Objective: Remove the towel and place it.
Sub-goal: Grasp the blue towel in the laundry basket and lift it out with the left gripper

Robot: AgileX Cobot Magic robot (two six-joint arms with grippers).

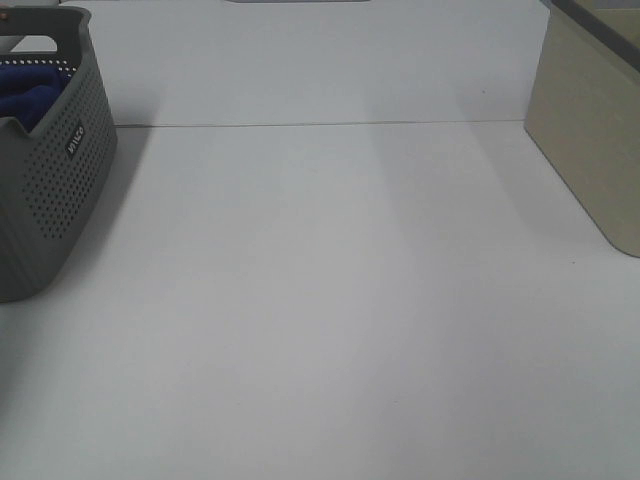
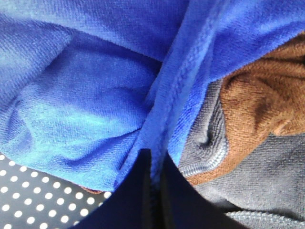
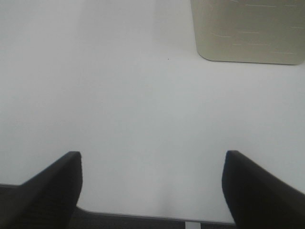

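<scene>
The royal-blue plush towel [image 1: 28, 90] lies bunched inside the grey perforated basket [image 1: 60, 190] at the far left of the table. In the left wrist view the towel [image 2: 95, 95] fills most of the picture, with a stitched hem running down to my left gripper [image 2: 156, 191]. The two dark fingers stand almost together with a fold of the towel's hem pinched between them. The basket's dotted wall [image 2: 38, 200] shows beside them. My right gripper [image 3: 152, 186] is open and empty above the white table [image 3: 143, 95]. Neither gripper shows in the exterior high view.
A brown cloth [image 2: 262, 100] and a grey cloth [image 2: 267, 176] lie under the towel in the basket. A beige box [image 1: 590, 130] stands at the right edge of the table and also shows in the right wrist view [image 3: 248, 28]. The white table [image 1: 330, 300] spans between them.
</scene>
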